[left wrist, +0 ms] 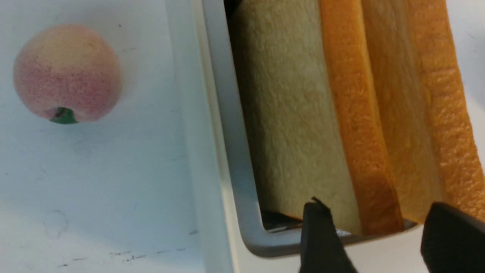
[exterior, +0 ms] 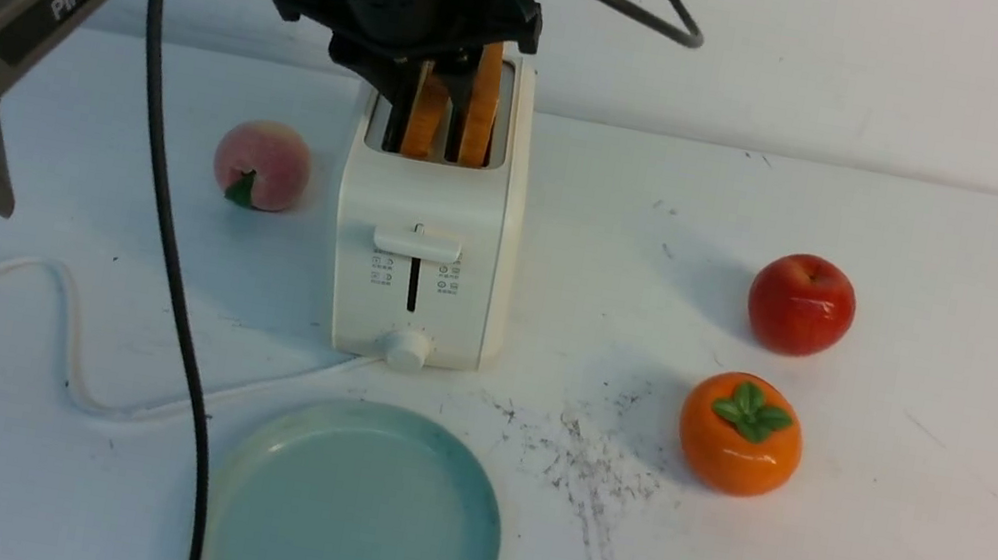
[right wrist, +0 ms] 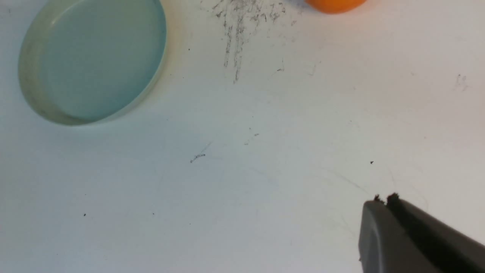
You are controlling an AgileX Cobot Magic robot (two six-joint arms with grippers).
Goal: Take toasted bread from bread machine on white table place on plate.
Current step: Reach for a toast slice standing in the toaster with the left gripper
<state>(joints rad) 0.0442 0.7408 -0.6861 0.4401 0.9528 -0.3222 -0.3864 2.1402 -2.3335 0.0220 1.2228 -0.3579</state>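
Observation:
The bread machine stands mid-table on the white table with two slices of toasted bread upright in its slots. My left gripper hangs over its top, open. Its fingers reach down on either side of the left slice, beside the right slice. In the left wrist view the left gripper straddles the left slice's crust with gaps showing. The plate lies empty in front of the toaster. My right gripper is shut with nothing in it, above bare table to the right of the plate.
A peach sits left of the toaster. A red apple and an orange persimmon sit to the right. The toaster's white cord loops at the left. The left arm's black cable hangs in front.

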